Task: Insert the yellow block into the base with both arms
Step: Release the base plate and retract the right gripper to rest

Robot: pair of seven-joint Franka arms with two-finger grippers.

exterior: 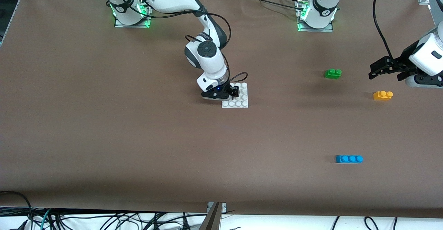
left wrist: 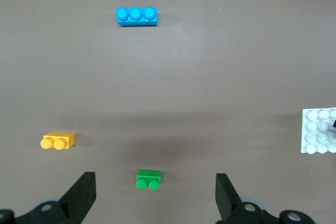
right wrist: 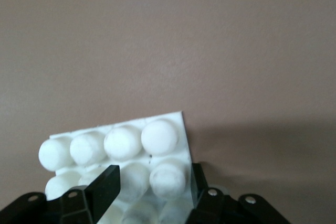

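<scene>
The yellow block [exterior: 382, 95] [left wrist: 58, 140] lies on the table near the left arm's end, with nothing touching it. My left gripper [exterior: 374, 71] hangs open above the table, over the stretch between the yellow block and the green brick, and its fingers [left wrist: 84, 192] are spread wide with nothing between them. The white studded base [exterior: 242, 100] [right wrist: 126, 142] lies flat at mid-table. My right gripper [exterior: 233, 91] [right wrist: 155, 177] is down on it, opening at the base's edge, with one finger at the rim and the other among the studs.
A green two-stud brick [exterior: 333, 73] [left wrist: 148, 178] lies farther from the front camera than the yellow block. A blue three-stud brick [exterior: 349, 158] [left wrist: 136, 16] lies nearer to the camera. The base [left wrist: 315, 129] also shows at the rim of the left wrist view.
</scene>
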